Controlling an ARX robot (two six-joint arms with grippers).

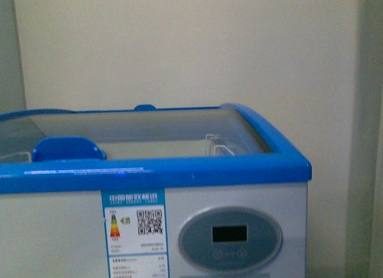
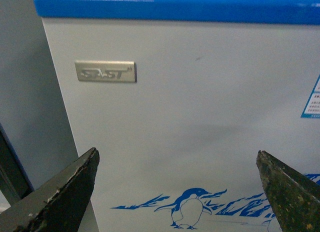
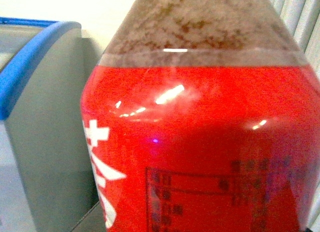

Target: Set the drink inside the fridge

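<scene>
drink [image 3: 200, 142] was outside fridge [image 1: 209, 170], near its blue-rimmed corner.
likely carried for loading, but right gripper unseen: grip could not be told. left gripper [image 2: 176, 157] gaped empty, free for the lid [image 1: 119, 125].

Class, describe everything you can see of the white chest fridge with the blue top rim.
The white chest fridge with the blue top rim stands before a cream wall. Curved glass lids with blue handles lie over its top; a white wire basket shows inside. Its front carries an energy label, an oval grey control panel, a silver nameplate and a blue penguin drawing.
</scene>
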